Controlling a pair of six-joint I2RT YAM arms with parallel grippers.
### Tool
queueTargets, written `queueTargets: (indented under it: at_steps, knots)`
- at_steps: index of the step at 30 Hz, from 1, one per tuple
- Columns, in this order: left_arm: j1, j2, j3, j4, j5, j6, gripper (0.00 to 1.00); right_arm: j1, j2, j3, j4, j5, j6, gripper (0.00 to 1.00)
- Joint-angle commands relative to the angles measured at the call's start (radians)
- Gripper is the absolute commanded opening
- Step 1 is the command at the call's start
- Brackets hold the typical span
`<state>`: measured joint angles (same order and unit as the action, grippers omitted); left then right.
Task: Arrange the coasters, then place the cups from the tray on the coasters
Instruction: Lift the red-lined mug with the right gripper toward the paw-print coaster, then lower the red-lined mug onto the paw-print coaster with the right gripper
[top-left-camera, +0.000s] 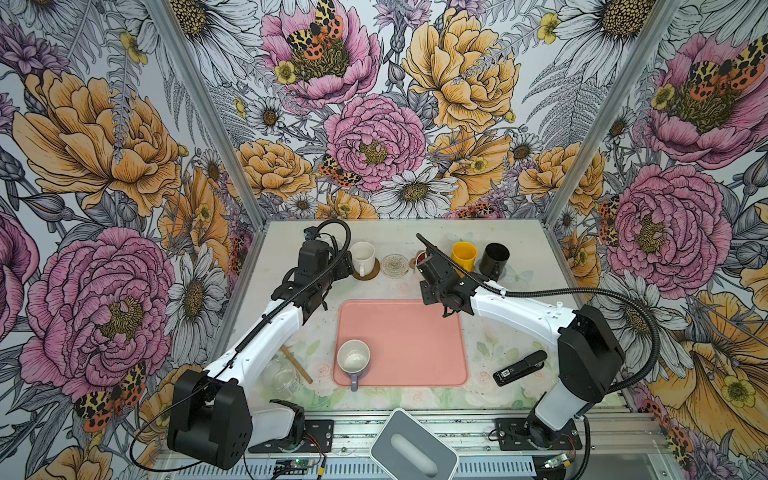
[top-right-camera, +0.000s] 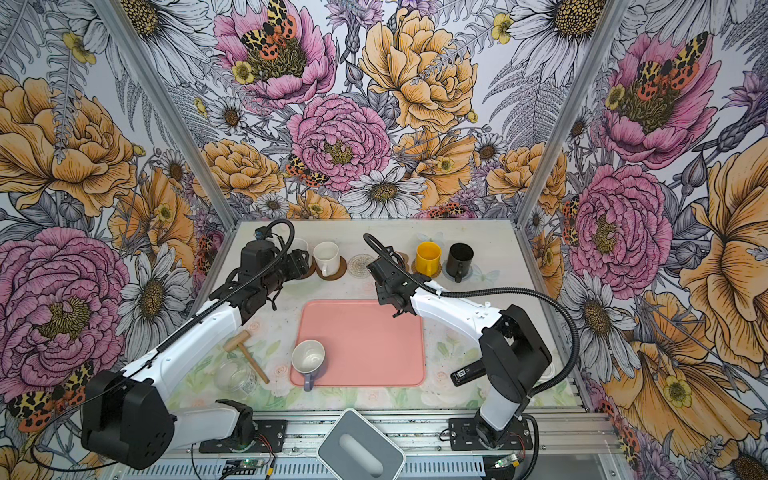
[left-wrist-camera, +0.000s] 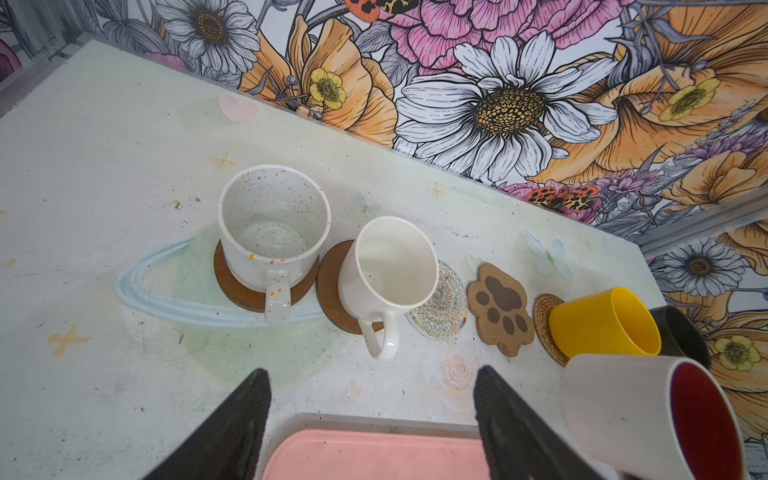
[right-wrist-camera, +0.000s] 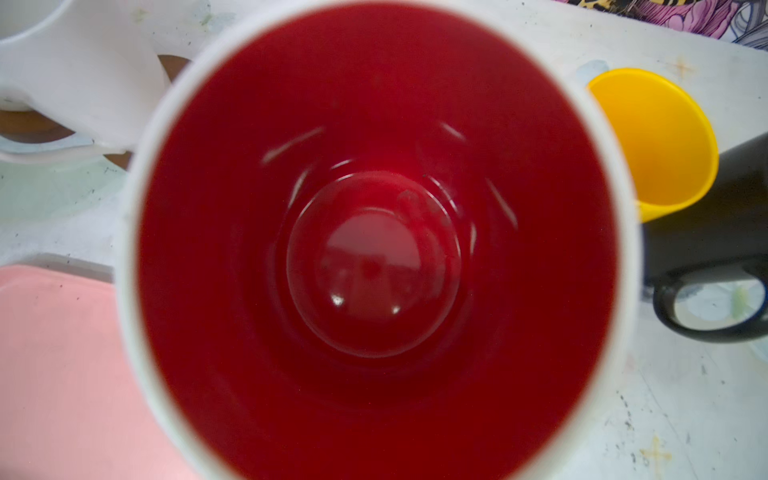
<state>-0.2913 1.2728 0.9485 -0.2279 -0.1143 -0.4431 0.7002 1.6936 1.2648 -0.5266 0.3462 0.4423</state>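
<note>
While scanning top view, finding lavender cup waiting at tray near-left corner, right gripper hovering by tray's far edge. Left wrist: counting four cups seated on coasters, noting woven coaster and paw coaster lying bare, left gripper fingers gaping, empty. Right wrist: peering into red-lined cup; judging hidden fingers clamped on it.

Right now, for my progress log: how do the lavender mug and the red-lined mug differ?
The lavender mug stands on the tray, untouched; the red-lined mug is off it, held by the right gripper. The lavender mug is white inside; the red-lined mug is white outside. Both are empty.
</note>
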Motion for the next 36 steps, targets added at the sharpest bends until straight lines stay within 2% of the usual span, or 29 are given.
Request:
queueTargets:
  at_steps: [1, 19, 36]
  knots:
    - [0.011, 0.011, 0.024, -0.001, 0.006, 0.015, 0.79, -0.027, 0.031, 0.097, 0.100, -0.002, -0.051, 0.00]
    - [0.020, 0.034, 0.035, -0.004, 0.002, 0.020, 0.79, -0.140, 0.287, 0.333, 0.108, -0.093, -0.058, 0.00]
    - [0.025, 0.031, 0.032, -0.008, -0.002, 0.017, 0.79, -0.184, 0.390, 0.372, 0.109, -0.111, -0.025, 0.00]
